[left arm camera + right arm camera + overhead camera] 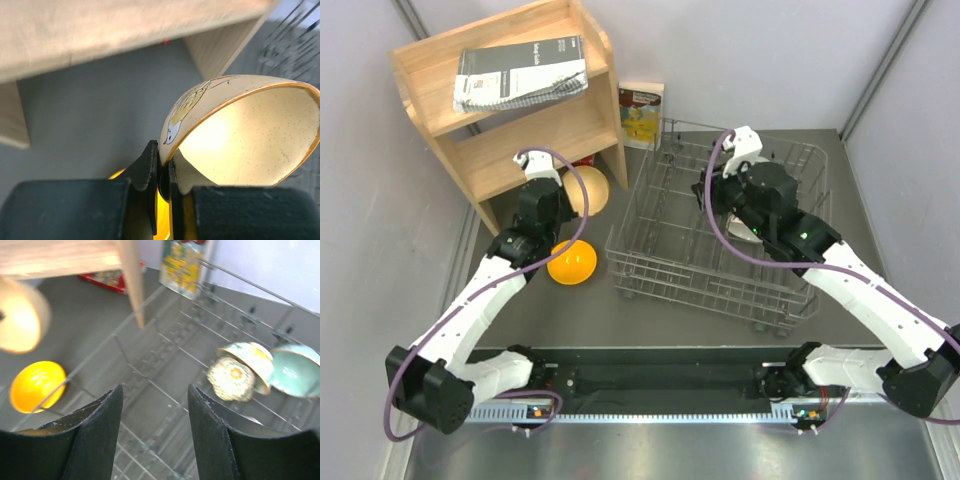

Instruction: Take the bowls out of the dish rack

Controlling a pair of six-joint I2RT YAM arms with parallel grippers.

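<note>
My left gripper is shut on the rim of the tan-peach bowl and holds it above the table, in front of the wooden shelf; in the top view the gripper and bowl are left of the dish rack. The orange-yellow bowl sits on the table just below. My right gripper is open and empty over the rack's middle. The scalloped floral bowl and the pale teal-green bowl lean on the rack's tines, right of the fingers. The striped white bowl is partly hidden.
A wooden shelf with a spiral notebook stands at the back left. A small colourful box leans on the back wall behind the rack. Grey walls close in both sides. The orange-yellow bowl shows beyond the rack's left wall.
</note>
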